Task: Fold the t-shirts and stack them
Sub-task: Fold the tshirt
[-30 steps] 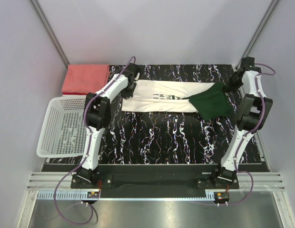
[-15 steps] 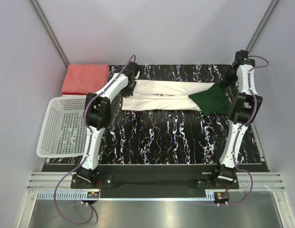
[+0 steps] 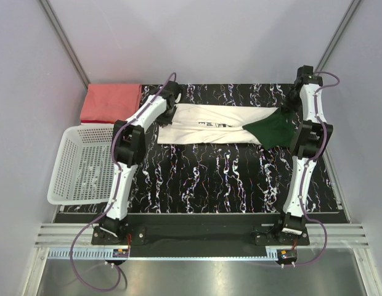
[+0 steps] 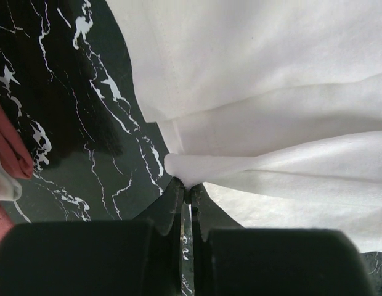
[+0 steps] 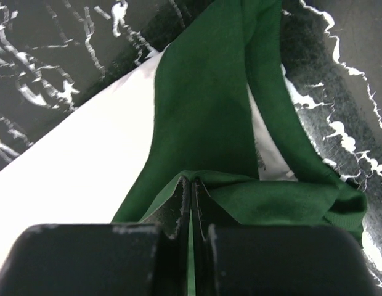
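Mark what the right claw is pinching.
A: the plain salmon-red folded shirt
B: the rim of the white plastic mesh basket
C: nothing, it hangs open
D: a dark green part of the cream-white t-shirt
D: in the right wrist view the right claw is shut on a fold of the dark green cloth belonging to the cream-white t-shirt.

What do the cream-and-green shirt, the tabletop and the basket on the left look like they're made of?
Cream-white t-shirt: soft matte knit cloth, probably cotton; it bunches into smooth folds and shows a stitched seam. Its green part: the same matte cloth by its look. Tabletop: black with white marble-like veins, perhaps a printed mat or laminate. Basket: rigid white plastic, judging by its moulded open grid.
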Controlling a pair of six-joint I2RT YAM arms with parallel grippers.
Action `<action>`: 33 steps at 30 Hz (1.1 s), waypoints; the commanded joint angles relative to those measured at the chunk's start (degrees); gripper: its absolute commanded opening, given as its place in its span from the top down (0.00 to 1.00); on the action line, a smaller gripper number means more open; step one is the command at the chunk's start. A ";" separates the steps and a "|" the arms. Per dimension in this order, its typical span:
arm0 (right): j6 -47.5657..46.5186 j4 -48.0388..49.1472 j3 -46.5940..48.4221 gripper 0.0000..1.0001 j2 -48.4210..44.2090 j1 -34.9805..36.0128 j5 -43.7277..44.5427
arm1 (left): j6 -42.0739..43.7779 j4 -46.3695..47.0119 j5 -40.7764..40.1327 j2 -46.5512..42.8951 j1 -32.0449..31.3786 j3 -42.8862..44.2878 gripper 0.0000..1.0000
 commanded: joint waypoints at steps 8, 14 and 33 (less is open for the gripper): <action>-2.63 0.68 8.15 1.00 3.26 -0.11 2.07 | 0.32 0.21 -4.18 2.32 1.24 5.13 0.96; -2.72 1.56 9.74 0.73 2.66 -0.12 -3.99 | 0.23 -0.23 -2.68 -1.35 1.15 4.61 0.65; 10.64 12.88 -41.40 0.55 -30.22 -7.84 -4.34 | -3.37 1.79 6.72 -14.38 -2.80 -14.03 0.47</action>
